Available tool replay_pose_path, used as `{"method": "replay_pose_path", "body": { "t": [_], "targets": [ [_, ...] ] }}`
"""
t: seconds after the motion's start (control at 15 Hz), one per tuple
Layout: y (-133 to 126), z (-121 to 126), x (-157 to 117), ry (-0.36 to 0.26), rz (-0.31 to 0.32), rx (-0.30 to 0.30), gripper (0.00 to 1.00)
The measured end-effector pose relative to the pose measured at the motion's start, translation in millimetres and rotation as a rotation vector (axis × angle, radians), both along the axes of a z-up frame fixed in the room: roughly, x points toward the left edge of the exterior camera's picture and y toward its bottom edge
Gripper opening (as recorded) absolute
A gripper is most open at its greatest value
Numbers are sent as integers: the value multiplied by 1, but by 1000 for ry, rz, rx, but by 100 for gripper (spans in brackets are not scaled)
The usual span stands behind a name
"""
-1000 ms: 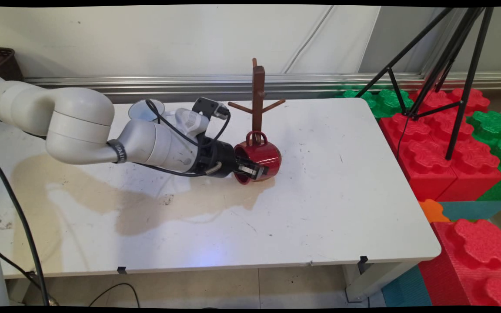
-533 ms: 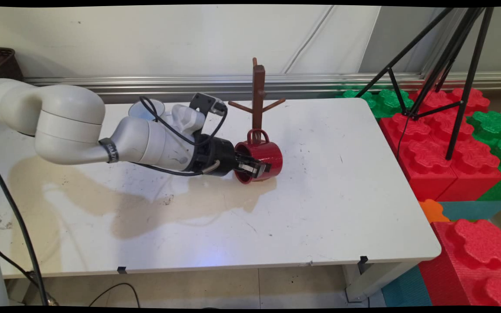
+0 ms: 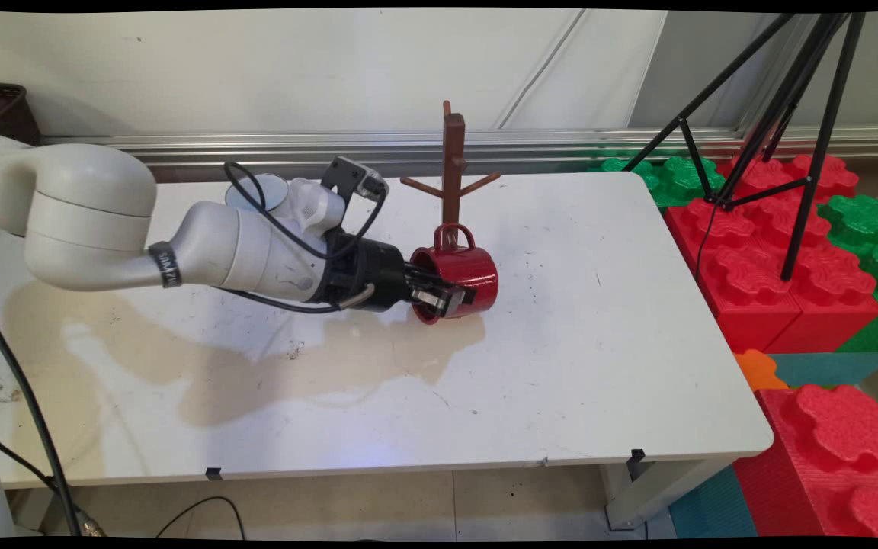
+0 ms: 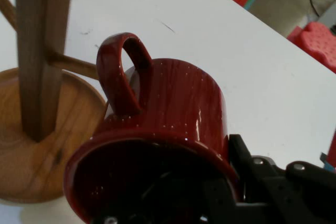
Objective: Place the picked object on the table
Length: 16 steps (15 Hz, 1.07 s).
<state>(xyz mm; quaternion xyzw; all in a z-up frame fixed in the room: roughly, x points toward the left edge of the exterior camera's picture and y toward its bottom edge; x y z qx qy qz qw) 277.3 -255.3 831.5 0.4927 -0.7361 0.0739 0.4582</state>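
The claw [image 3: 445, 296] grips the mug [image 3: 462, 273] by its rim wall, one finger inside and one outside. The mug lies horizontal above the bench [image 3: 599, 343], handle [image 4: 119, 72] up, just in front of the rack [image 3: 452, 164].

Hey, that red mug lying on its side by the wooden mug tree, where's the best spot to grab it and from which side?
Probably by the rim wall, coming in from the open mouth. The red mug lies sideways, mouth toward the arm and handle up, so one finger fits inside and one outside. The pincer is clamped on it that way. The mug tree stands close behind the handle, crowding that side.
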Motion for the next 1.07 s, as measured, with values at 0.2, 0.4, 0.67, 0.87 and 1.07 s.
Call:
{"method": "replay_pose_path", "body": {
  "t": [0.2, 0.4, 0.67, 0.87, 1.07],
  "targets": [
    [10, 4, 2, -22, -53, -10, 0],
    [22, 8, 9, -77, -113, -16, 0],
    [32, 16, 21, -143, -172, -20, 0],
    [39, 24, 32, -209, -212, -22, 0],
    [41, 28, 47, -329, -216, -9, 0]
  ]
}}
